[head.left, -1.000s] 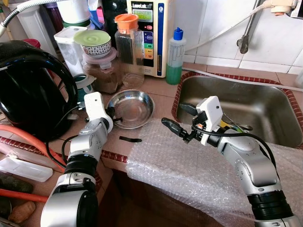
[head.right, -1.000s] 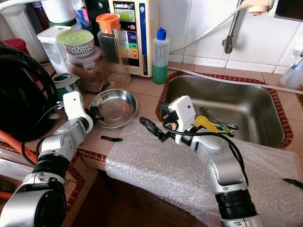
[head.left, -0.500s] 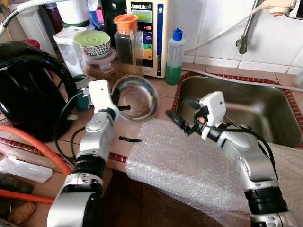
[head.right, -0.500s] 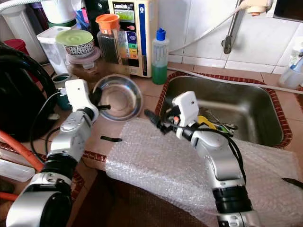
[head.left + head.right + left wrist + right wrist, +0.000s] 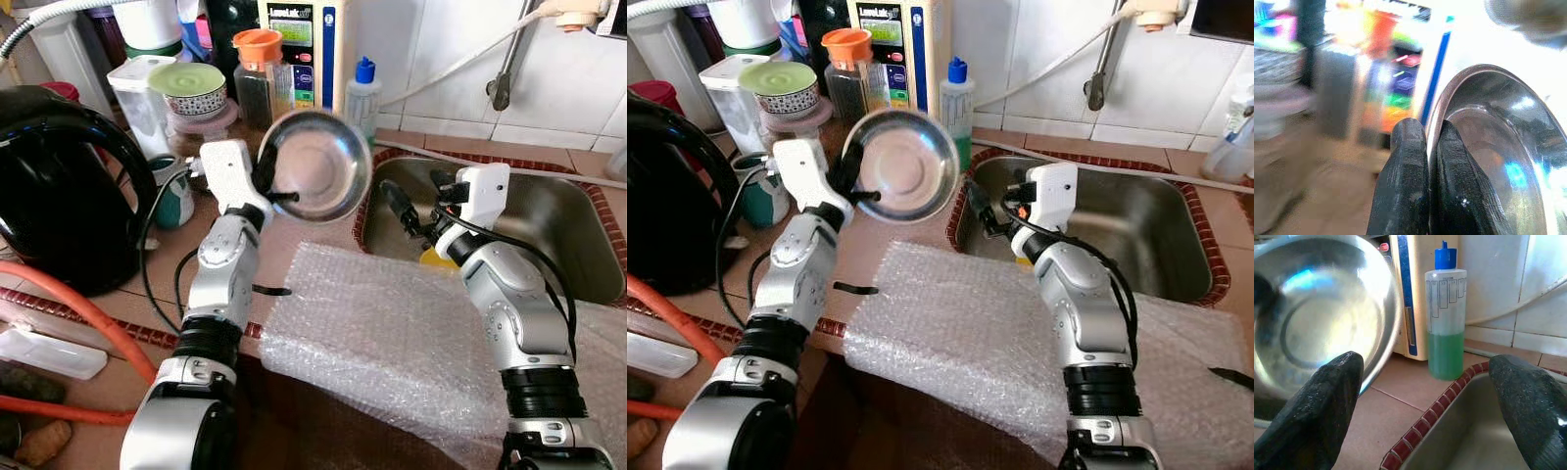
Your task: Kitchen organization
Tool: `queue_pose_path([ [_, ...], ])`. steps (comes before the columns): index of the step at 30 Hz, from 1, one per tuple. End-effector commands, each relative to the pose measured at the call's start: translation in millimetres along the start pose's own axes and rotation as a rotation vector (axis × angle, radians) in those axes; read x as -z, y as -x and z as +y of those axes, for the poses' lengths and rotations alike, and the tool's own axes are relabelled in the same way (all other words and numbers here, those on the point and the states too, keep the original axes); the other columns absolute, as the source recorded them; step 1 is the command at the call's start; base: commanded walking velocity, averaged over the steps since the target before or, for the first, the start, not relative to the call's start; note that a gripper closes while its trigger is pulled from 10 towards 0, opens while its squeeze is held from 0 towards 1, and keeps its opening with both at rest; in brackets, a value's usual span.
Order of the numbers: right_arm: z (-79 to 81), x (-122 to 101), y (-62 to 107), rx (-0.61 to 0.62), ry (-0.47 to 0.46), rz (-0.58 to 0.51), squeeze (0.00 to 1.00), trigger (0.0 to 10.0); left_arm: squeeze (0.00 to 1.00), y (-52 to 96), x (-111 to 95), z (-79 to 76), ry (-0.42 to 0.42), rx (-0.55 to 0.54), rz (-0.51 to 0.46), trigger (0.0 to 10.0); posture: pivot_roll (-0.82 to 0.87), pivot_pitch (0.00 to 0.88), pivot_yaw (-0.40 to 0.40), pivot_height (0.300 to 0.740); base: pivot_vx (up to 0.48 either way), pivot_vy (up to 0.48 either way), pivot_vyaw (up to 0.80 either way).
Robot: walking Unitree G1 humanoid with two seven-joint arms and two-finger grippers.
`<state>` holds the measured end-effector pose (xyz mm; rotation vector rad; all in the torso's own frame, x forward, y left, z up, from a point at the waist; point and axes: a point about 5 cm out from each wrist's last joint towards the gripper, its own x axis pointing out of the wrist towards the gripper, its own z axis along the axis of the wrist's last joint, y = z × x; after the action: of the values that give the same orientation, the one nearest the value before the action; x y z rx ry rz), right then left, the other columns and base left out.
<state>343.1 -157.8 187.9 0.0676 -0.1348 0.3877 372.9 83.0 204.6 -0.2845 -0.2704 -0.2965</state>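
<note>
1. The left gripper [image 5: 284,197] is pinching the rim of a round stainless-steel bowl [image 5: 315,164] — one black finger [image 5: 1405,181] is pressing outside the rim, the other inside, both tight against the metal.
2. The bowl is hanging in the air, tipped up nearly on edge with its hollow facing the camera, above the brown tiled counter [image 5: 313,245] and just left of the sink.
3. The right gripper [image 5: 416,206] is hovering over the near-left corner of the stainless-steel sink [image 5: 558,225], its fingers [image 5: 1327,401] spread wide and gripping nothing; it is sitting just right of the bowl, apart from it.
4. A sheet of clear bubble wrap [image 5: 392,333] is lying over the near counter edge, below both grippers.
5. A small black strip [image 5: 269,290] is lying on the counter just left of the wrap.
6. Far side, against the white tiles: a clear bottle of green liquid with a blue cap [image 5: 363,93], an orange-lidded jug [image 5: 260,69] and a cream wall appliance with coloured buttons [image 5: 304,44].
7. A big black kettle [image 5: 59,186] is standing at far left — well apart from the bowl.
</note>
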Motion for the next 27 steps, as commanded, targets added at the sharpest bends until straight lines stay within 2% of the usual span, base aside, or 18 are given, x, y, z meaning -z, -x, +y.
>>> queue_pose_path([
  [1, -0.1, -5, -2.8, 0.006, 0.007, -0.021, 0.00, 10.0, 0.00, -2.0, -5, -8.8, -0.003, 0.055, -0.020, 0.0, -0.03, 0.000, 0.081, 0.740, 0.000, 0.000, 0.00],
  [7, -1.5, -4, -3.9, 0.027, 0.012, -0.027, 0.00, 10.0, 0.00, 2.1, -1, -25.4, 0.034, 0.131, -0.022, 0.0, -0.03, 0.000, 0.088, 0.740, 0.000, 0.000, 0.00],
  [8, -6.6, -5, -3.9, 0.073, 0.030, -0.034, 0.00, 10.0, 0.00, 3.1, -1, -30.7, 0.048, 0.152, -0.024, 0.0, -0.03, 0.000, 0.093, 0.740, 0.000, 0.000, 0.00],
  [10, -7.3, -5, -3.9, 0.080, 0.033, -0.036, 0.00, 10.0, 0.00, 3.3, -1, -31.3, 0.051, 0.154, -0.024, 0.0, -0.03, 0.000, 0.093, 0.740, 0.000, 0.000, 0.00],
  [12, -16.1, -9, -3.5, 0.151, 0.052, -0.055, 0.00, 10.0, 0.00, 3.9, -2, -35.5, 0.054, 0.171, -0.027, 0.0, -0.03, 0.000, 0.096, 0.740, 0.000, 0.000, 0.00],
  [17, -24.4, -12, -3.1, 0.210, 0.049, -0.071, 0.00, 10.0, 0.00, 4.1, -3, -41.1, 0.068, 0.202, -0.028, 0.0, -0.03, 0.000, 0.107, 0.740, 0.000, 0.000, 0.00],
  [22, -26.1, -10, -4.6, 0.234, 0.014, -0.080, 0.00, 10.0, 0.00, 5.3, -2, -46.3, 0.082, 0.241, -0.012, 0.0, -0.03, 0.000, 0.114, 0.740, 0.000, 0.000, 0.00],
  [23, -25.9, -9, -4.9, 0.236, 0.004, -0.082, 0.00, 7.8, 0.00, 5.7, -1, -47.5, 0.084, 0.250, -0.008, 0.0, -0.03, 0.000, 0.114, 0.740, 0.000, 0.000, 0.00],
  [24, -25.9, -9, -5.1, 0.239, -0.005, -0.085, 0.00, 2.9, 0.00, 6.2, -1, -48.5, 0.087, 0.258, -0.007, 0.0, -0.03, 0.000, 0.114, 0.740, 0.000, 0.000, 0.00],
  [25, -25.9, -9, -6.0, 0.243, -0.020, -0.092, 0.00, 0.0, 0.00, 6.8, 0, -50.1, 0.091, 0.269, -0.003, 0.0, -0.03, 0.000, 0.114, 0.740, 0.000, 0.000, 0.00],
  [27, -25.3, -10, -8.1, 0.245, -0.040, -0.096, 0.00, 0.0, 0.00, 7.3, 1, -51.2, 0.093, 0.278, 0.001, 0.0, -0.03, 0.000, 0.116, 0.740, 0.000, 0.000, 0.00],
])
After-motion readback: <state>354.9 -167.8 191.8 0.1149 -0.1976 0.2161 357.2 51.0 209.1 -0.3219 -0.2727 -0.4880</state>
